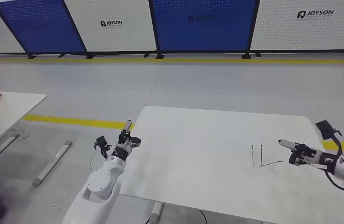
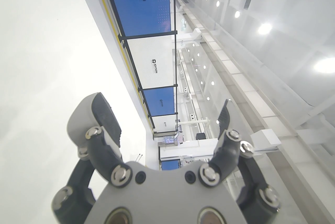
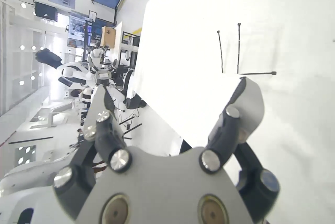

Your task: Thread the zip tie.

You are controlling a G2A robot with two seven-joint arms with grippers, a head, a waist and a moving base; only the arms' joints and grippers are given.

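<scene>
Left gripper (image 2: 163, 104): spread wide, empty, 9 o'clock edge of white table (image 1: 216, 151) | right gripper (image 3: 172, 85): spread wide, empty, 3 o'clock, near thin black plastic zip ties (image 3: 238, 49)

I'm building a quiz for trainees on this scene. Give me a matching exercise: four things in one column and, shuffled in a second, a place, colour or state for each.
Things:
1. left gripper
2. right gripper
3. zip ties
4. table

Descriptions:
A. white
B. black, lying flat on the table
C. open, close to the zip ties
D. open, at the table edge far from the zip ties

Pairs: 1-D, 2-C, 3-B, 4-A
</scene>
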